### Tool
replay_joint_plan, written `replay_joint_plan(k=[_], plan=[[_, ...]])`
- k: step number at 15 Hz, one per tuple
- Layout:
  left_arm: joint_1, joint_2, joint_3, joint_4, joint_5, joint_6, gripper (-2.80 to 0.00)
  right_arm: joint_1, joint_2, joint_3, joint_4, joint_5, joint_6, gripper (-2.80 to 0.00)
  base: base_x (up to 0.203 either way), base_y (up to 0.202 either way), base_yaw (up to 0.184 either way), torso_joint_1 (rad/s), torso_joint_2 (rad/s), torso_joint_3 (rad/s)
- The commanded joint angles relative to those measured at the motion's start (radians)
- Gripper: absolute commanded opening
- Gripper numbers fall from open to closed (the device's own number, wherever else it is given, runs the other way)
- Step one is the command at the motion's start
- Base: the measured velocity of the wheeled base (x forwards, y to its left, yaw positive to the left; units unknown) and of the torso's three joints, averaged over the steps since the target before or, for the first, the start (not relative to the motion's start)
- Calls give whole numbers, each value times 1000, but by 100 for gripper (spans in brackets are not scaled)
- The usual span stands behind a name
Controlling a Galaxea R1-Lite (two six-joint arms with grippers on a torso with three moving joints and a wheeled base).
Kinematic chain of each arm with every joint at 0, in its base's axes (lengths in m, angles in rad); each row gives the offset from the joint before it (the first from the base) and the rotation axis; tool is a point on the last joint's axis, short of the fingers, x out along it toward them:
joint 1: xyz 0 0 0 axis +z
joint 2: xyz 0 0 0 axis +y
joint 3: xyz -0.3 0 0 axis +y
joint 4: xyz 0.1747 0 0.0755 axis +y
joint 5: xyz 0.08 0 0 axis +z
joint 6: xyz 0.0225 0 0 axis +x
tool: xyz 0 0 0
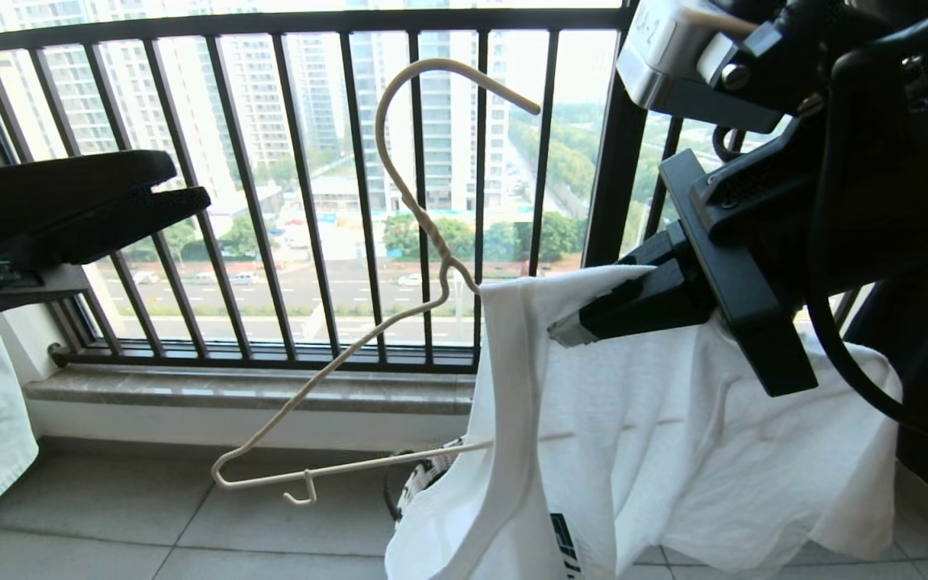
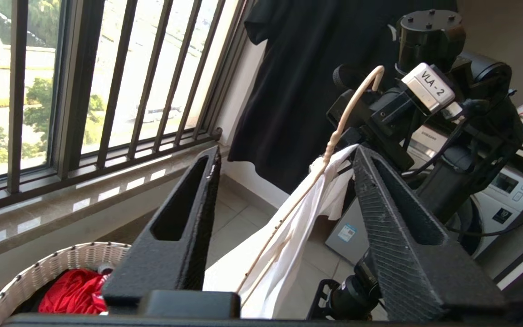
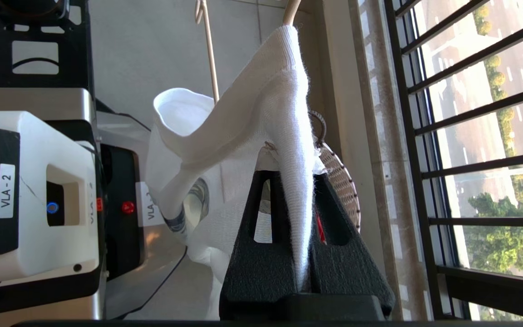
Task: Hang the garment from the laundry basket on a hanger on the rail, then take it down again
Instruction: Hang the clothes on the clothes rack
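T-shirt (image 1: 673, 451) | hides hanger (image 1: 399, 266) arm, basket (image 1: 424, 479) | right claw (image 1: 565, 332) clamps collar

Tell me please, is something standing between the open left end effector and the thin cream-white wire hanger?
Nothing visible does. The left end effector is open, with only air between it and the thin cream-white wire hanger. The right end effector pinches the white T-shirt, which covers one hanger arm.

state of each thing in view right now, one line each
T-shirt: half threaded on the hanger, pinched at its collar edge
hanger: tilted in the air, one arm inside the shirt
right gripper: shut on the shirt fabric
left gripper: open, holding nothing
laundry basket: on the floor, red cloth inside
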Motion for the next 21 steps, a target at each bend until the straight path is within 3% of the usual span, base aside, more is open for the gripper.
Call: replay_joint_plan(k=[1, 3, 5, 9, 12, 17, 19, 21], plan=[[1, -2, -21, -1, -5, -15, -280, -19, 9, 0, -1, 3, -2, -280, 0, 0, 0, 0, 0, 0], [1, -5, -39, 4, -4, -18, -280, -39, 13, 0, -50, 3, 49, -280, 0, 0, 0, 0, 0, 0], [1, -9, -77, 83, 2, -18, -280, -49, 14, 0, -124, 3, 133, -280, 0, 0, 0, 0, 0, 0], [0, -14, -290, 496, 65, -16, -280, -77, 15, 0, -209, 3, 191, -280, 0, 0, 0, 0, 0, 0], [-5, -3, -409, 714, 105, -14, -280, -93, 16, 0, -270, 2, 265, -280, 0, 0, 0, 0, 0, 0], [-93, 6, -544, 993, 110, -10, -280, -121, 16, 0, -318, 3, 360, -280, 0, 0, 0, 0, 0, 0], [-138, 22, -572, 1056, 117, -8, -280, -135, 17, 0, -338, 3, 389, -280, 0, 0, 0, 0, 0, 0], [-207, 64, -580, 1085, 187, -2, -280, -146, 17, 0, -348, 3, 419, -280, 0, 0, 0, 0, 0, 0]])
